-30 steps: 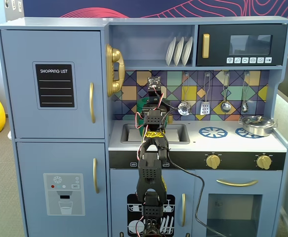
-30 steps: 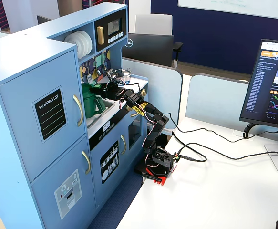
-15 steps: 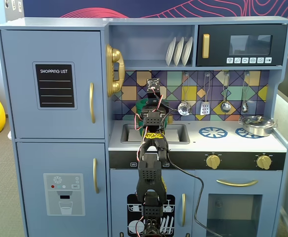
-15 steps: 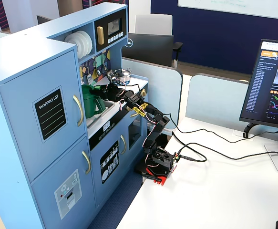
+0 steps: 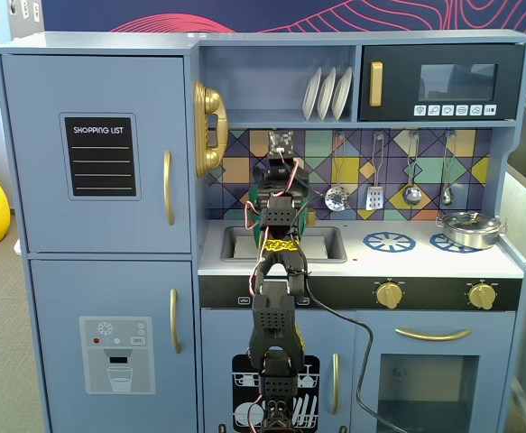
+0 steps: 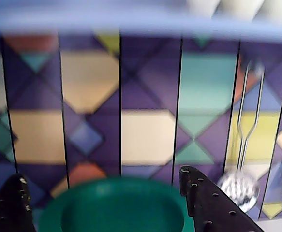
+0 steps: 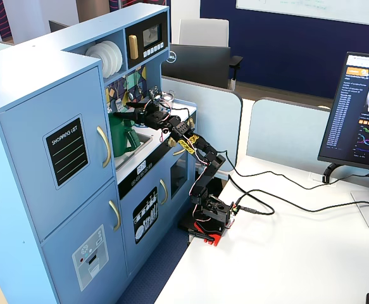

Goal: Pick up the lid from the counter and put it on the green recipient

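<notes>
**Gripper hovers over green pot, lid not separately visible**

The black two-finger gripper (image 6: 101, 173) is spread wide. In the wrist view its fingers (image 6: 206, 203) sit on either side of a round green shape. There is a gap between the left finger and that shape, so I judge nothing is clamped.

The tall dark green plastic pot with strap handle (image 7: 125, 137) stands in the sink of the light blue toy kitchen. In a fixed view the gripper (image 7: 134, 113) is just above the pot's rim, level and pointing toward the patterned backsplash (image 6: 145, 135) behind the pot.

In the wrist view the green round (image 6: 116, 208) has a raised edge and a darker centre. I cannot tell whether this is the flat green lid seated on the pot or the pot's open mouth. No tab handle shows, and no lid shows on the counter beside the pot.

The wide jaws centred over the pot fit either a release or a straddling approach.

The shallow silver metal pot (image 5: 468, 229) sits well apart from the green pot on the burner rings, so it is no obstacle. In the front fixed view the arm covers most of the green pot.
</notes>
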`<state>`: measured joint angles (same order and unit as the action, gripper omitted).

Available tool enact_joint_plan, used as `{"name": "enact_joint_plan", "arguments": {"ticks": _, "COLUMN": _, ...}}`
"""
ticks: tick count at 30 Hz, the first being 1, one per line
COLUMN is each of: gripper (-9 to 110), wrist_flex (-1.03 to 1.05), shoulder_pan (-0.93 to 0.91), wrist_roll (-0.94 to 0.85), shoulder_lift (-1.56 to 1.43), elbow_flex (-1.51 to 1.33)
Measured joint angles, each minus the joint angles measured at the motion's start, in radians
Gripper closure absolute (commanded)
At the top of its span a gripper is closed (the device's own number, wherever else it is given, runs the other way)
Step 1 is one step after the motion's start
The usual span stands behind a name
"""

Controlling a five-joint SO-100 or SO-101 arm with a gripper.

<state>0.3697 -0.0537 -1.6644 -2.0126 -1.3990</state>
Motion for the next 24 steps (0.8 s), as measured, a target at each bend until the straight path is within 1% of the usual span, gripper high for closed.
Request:
{"name": "enact_joint_plan", "arguments": {"ticks": 5, "gripper": 67, "wrist_flex": 0.186, "shoulder_pan": 0.000, "wrist_roll": -0.012, "shoulder_lift": -0.114, "elbow_flex": 0.015}}
{"name": "enact_joint_plan", "arguments": {"ticks": 10, "gripper": 70, "wrist_flex": 0.448, "shoulder_pan": 0.021, "wrist_roll": -0.023, "shoulder_lift": -0.436, "elbow_flex": -0.196}}
{"name": "enact_joint_plan", "arguments": {"ticks": 12, "gripper": 71, "wrist_flex": 0.522, "shoulder_pan": 0.031, "wrist_roll": -0.029, "shoulder_lift": -0.572, "elbow_flex": -0.314}}
{"name": "enact_joint_plan", "arguments": {"ticks": 16, "gripper": 81, "wrist_flex": 0.580, "shoulder_pan": 0.012, "wrist_roll": -0.011, "shoulder_lift": -0.796, "elbow_flex": -0.607}}
{"name": "enact_joint_plan", "arguments": {"ticks": 18, "gripper": 93, "wrist_flex": 0.594, "shoulder_pan": -0.006, "wrist_roll": 0.005, "shoulder_lift": -0.893, "elbow_flex": -0.776}}
{"name": "enact_joint_plan", "arguments": {"ticks": 21, "gripper": 101, "wrist_flex": 0.630, "shoulder_pan": -0.015, "wrist_roll": 0.005, "shoulder_lift": -0.988, "elbow_flex": -1.017}}
{"name": "enact_joint_plan", "arguments": {"ticks": 24, "gripper": 101, "wrist_flex": 0.623, "shoulder_pan": -0.021, "wrist_roll": 0.028, "shoulder_lift": -1.028, "elbow_flex": -1.233}}
